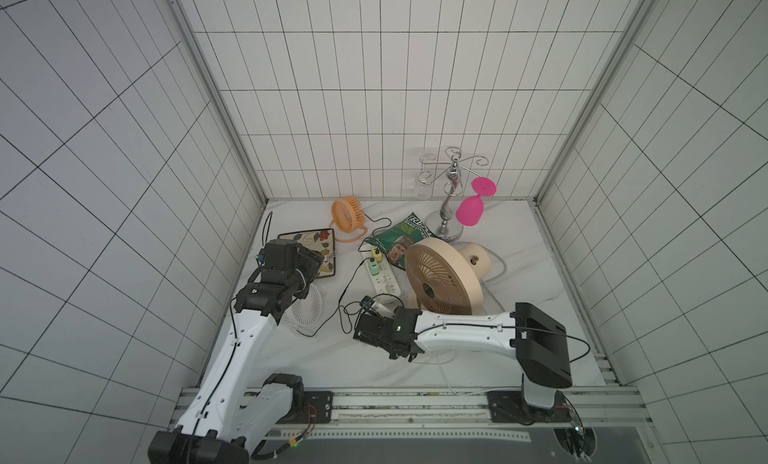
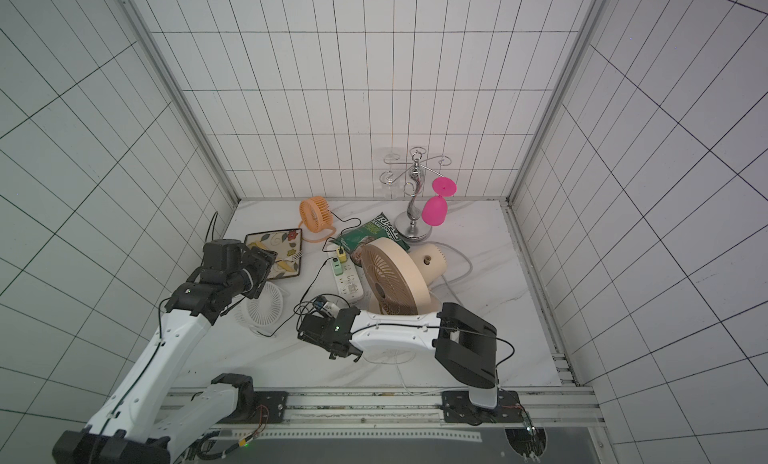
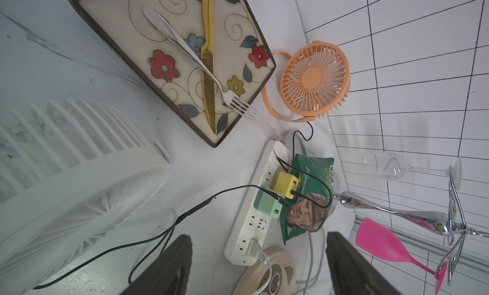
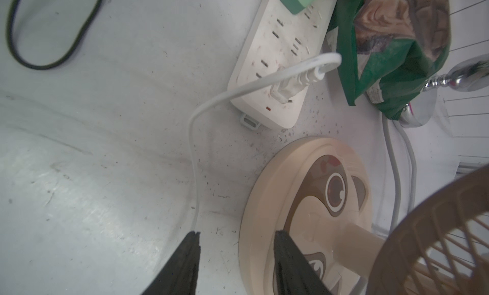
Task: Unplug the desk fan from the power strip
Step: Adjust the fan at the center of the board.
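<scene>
Power strip (image 1: pixel 382 274) lies flat on the counter (image 1: pixel 532 283), just below ctr of the frame in both top views. It runs diagonally btwn a black cable (image 1: pixel 353 274) on its left and the desk fan (image 1: pixel 440 279), which stands just to its right. Green chip bag (image 1: pixel 405 239) touches the strip's far end.

In the right wrist view a white plug (image 4: pixel 285 87) sits in the socket nearest the strip's end w/ the small red light. Its white cord (image 4: pixel 193 158) bends off the plug and runs across the counter to one fingertip of my R hand (image 4: pixel 236 238). That hand's fingers stand apart, nothing clamped. The gap shows only counter and the fan's round base (image 4: pixel 304 201). Can't tell if the cord touches the fingertip or passes under it.

My L hand (image 3: pixel 259 236) is up off the counter, left of ctr in the top views, over the near edge of the flowered plate (image 3: pixel 169 55), w/ the white fan (image 1: pixel 305 306) just below it in frame. Its fingers are wide apart, holding nothing. Yellow adapter (image 3: pixel 284 184) & green adapter (image 3: pixel 267 205) sit side by side mid-strip, a black cable running from each.
</scene>
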{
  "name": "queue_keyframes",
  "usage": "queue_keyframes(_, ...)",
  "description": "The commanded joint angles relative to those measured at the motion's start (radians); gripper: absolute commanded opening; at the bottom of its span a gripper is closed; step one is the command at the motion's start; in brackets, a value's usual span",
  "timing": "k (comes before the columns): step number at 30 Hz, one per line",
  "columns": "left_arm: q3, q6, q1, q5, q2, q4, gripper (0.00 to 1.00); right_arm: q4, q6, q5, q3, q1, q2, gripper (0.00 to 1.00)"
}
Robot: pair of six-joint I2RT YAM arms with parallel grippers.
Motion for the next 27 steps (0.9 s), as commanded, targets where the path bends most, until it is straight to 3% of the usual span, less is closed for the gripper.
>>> queue_keyframes(1,-0.001,0.004,0.005,0.014,0.001,-0.004,0.81,-0.026,0.058,-0.008,-0.013,-0.028,0.038,0.47)
queue_keyframes(15,-0.008,-0.007,0.005,0.027,0.007,-0.001,0.81,0.089,0.055,-0.100,-0.089,-0.110,0.114,0.46)
queue_keyframes(27,-0.014,-0.016,0.004,0.034,0.020,0.000,0.80,0.051,0.136,-0.042,-0.217,-0.197,0.062,0.44)
